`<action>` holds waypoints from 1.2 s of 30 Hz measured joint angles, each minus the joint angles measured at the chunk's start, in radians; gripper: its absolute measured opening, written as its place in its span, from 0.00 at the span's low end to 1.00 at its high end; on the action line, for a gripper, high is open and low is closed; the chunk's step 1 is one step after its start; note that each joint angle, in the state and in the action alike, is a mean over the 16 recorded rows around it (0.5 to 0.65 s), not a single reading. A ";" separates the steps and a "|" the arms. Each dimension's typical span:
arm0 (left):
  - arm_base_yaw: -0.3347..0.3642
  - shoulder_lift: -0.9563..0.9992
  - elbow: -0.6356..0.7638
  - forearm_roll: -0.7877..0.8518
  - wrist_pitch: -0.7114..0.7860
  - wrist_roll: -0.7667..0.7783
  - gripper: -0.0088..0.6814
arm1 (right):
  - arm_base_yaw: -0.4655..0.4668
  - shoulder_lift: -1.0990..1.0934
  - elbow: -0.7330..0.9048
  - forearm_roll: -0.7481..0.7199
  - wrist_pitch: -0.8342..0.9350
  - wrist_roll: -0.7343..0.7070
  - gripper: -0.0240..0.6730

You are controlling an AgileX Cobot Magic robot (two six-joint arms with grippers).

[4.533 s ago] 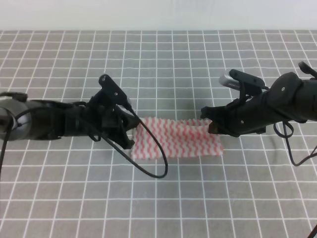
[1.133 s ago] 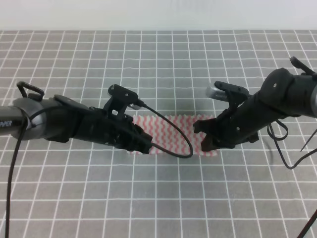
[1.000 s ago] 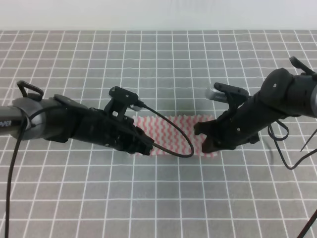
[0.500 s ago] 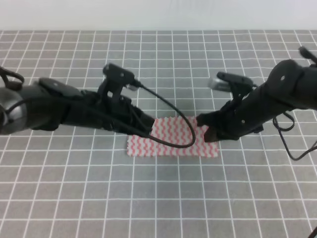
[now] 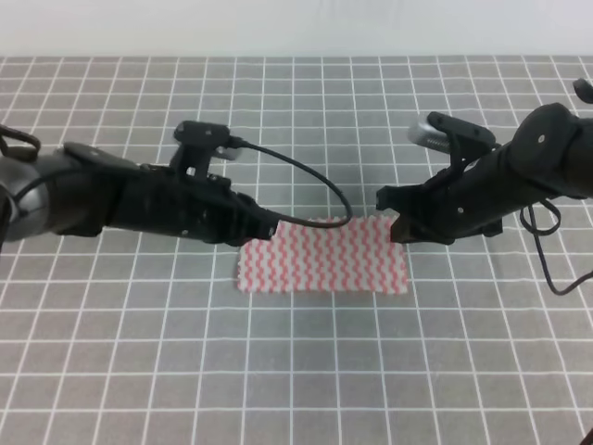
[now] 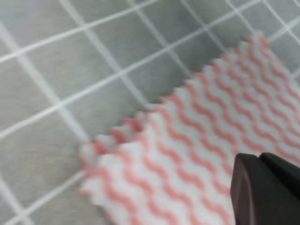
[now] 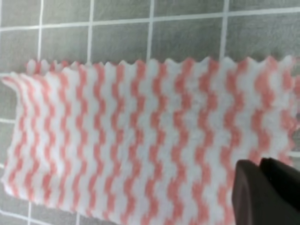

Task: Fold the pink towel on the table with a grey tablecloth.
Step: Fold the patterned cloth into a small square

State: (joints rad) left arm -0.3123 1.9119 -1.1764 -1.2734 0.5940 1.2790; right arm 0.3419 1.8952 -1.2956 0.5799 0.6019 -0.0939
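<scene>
The pink towel [image 5: 322,258] lies flat as a folded wide strip on the table with a grey tablecloth [image 5: 296,371]. My left gripper [image 5: 269,228] hovers at the strip's far left corner. The right gripper [image 5: 390,221] hovers at its far right corner. In the left wrist view the dark fingertips [image 6: 265,187] sit pressed together over the towel [image 6: 187,154], with its zigzag corner to their left. The right wrist view shows the same: the fingertips [image 7: 261,187] are together above the striped cloth [image 7: 140,140]. No cloth is lifted or visibly pinched.
A black cable [image 5: 315,181] arcs from the left arm [image 5: 111,204] down to the towel's far edge. The right arm [image 5: 519,176] trails a cable [image 5: 556,278] at the right border. Beyond the table's far edge is a white wall [image 5: 296,28].
Both grippers moved forward over the towel, then drew back. The towel now lies flat, about as deep front to back as before, and both grippers sit at its far corners.
</scene>
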 joint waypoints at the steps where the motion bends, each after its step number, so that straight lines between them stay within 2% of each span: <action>1: 0.005 0.011 -0.003 -0.003 0.008 -0.007 0.01 | -0.001 0.001 0.000 -0.003 -0.002 0.003 0.16; 11: 0.033 0.093 -0.015 -0.021 0.076 -0.030 0.01 | -0.006 0.031 0.000 -0.031 -0.006 0.025 0.36; 36: 0.034 0.109 -0.015 -0.027 0.104 -0.033 0.01 | -0.006 0.091 -0.001 0.031 -0.026 0.016 0.36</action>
State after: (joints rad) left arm -0.2782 2.0210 -1.1912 -1.3005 0.6978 1.2459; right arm 0.3355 1.9859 -1.2963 0.6111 0.5764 -0.0782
